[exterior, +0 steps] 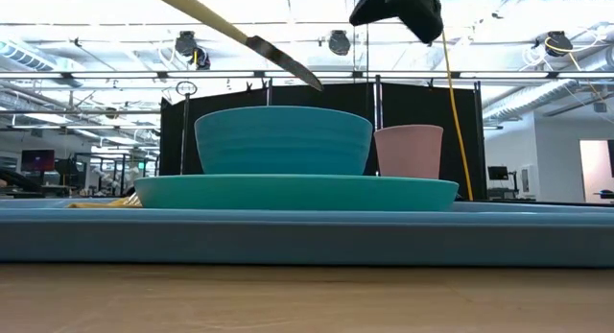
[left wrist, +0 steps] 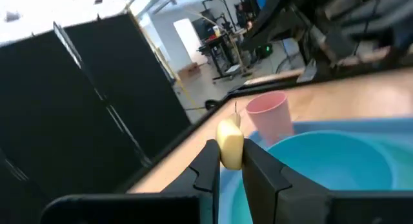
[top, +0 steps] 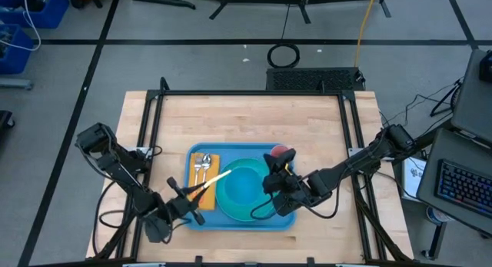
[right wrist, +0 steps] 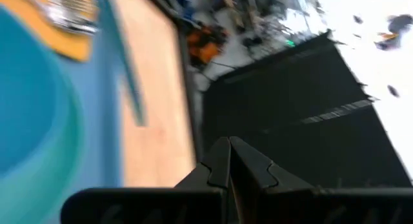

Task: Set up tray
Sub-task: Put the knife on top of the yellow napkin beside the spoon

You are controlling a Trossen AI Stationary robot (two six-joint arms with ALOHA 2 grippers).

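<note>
While its jaws pinch the pale handle of a knife (top: 217,178), the left gripper (top: 189,195) sits at the lower left of the high view, blade angled over the bowl (top: 244,189). Right gripper (top: 278,182), jaws closed on nothing, hovers beside the pink cup (top: 281,153). Centre-low, the tray (top: 240,221) carries plate (exterior: 288,193), bowl, cup and orange napkin (top: 212,158).
</note>
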